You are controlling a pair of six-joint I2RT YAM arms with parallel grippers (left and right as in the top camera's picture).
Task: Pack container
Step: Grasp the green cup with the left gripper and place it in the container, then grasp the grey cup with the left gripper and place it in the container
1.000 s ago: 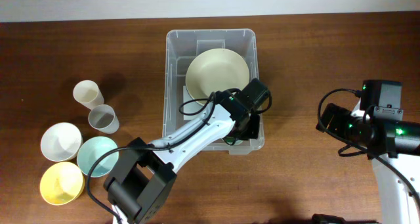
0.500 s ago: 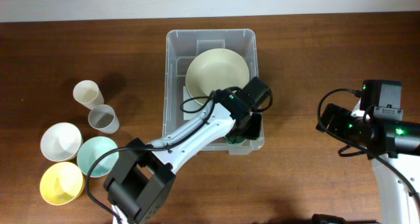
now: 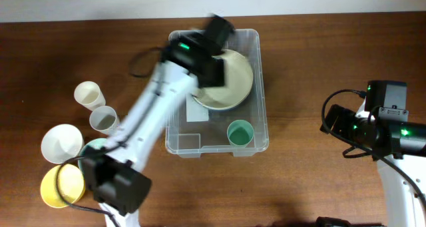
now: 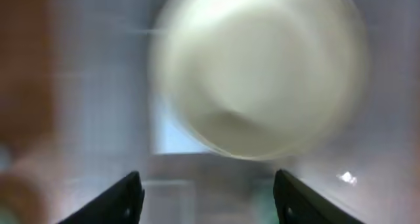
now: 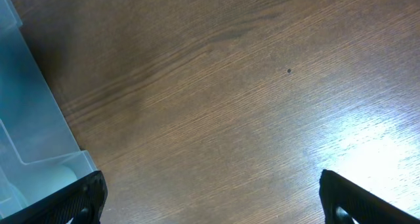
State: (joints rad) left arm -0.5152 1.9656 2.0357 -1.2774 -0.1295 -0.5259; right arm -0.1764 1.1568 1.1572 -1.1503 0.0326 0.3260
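On the left of the tabletop (image 3: 313,47) a cream cup (image 3: 88,93) and a grey cup (image 3: 104,120) stand just beside each other. Nearer me a white bowl (image 3: 62,143), a teal bowl (image 3: 92,149) and a yellow bowl (image 3: 61,186) crowd together, and my left arm crosses over the teal one. Open wood lies between the cups and the container (image 3: 261,87). The container sits mid-table, its far rim near the tabletop's far edge, with a pale strip of wall beyond.

Inside, a cream bowl (image 3: 233,87) fills the far half, a white label (image 3: 197,111) shows on the base, and a green cup (image 3: 240,133) stands upright in the near right corner. My left hand (image 4: 210,199) hangs over the cream bowl, blurred, fingers spread wide with nothing between them. Right of the container, open wood runs out to my right hand (image 5: 216,204), which is also spread and empty, with the container's corner at its left.

Half a second ago my left hand was low over the green cup. It has since swung to the far end, and the cup stands uncovered. My right arm has not moved.
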